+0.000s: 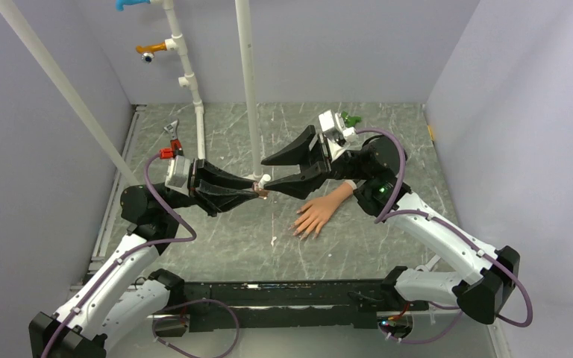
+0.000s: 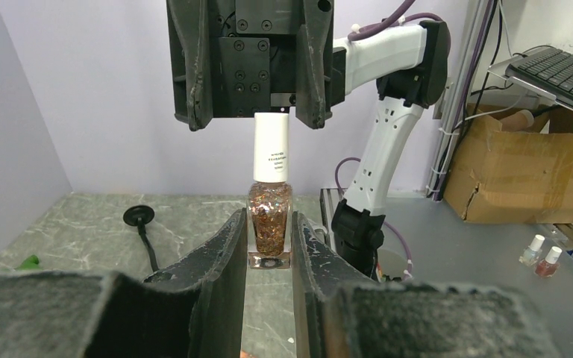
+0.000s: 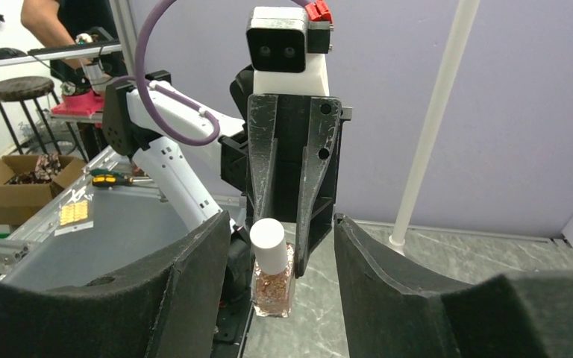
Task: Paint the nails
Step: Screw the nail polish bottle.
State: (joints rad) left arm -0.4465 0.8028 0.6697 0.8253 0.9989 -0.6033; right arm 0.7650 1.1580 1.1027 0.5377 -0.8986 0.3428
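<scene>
A glitter polish bottle (image 2: 270, 216) with a white cap (image 2: 271, 153) hangs above the table, with my left gripper (image 2: 269, 224) shut on its glass body. My right gripper (image 3: 280, 224) faces it from the other side. Its fingers (image 3: 194, 276) stand open on both sides of the cap (image 3: 268, 242), with a gap at each side. In the top view the two grippers meet at the bottle (image 1: 262, 191) mid-table. The peach mannequin hand (image 1: 321, 209) lies flat to the right of it. Its nails (image 1: 302, 230) point toward the near edge, too small to make out.
Two white poles (image 1: 248, 82) rise from the table behind the grippers. A pipe with fittings (image 1: 183, 63) stands at the back left, with a red-handled tool (image 1: 171, 138) near its foot. A green object (image 1: 352, 118) lies at the back. Purple walls close in three sides.
</scene>
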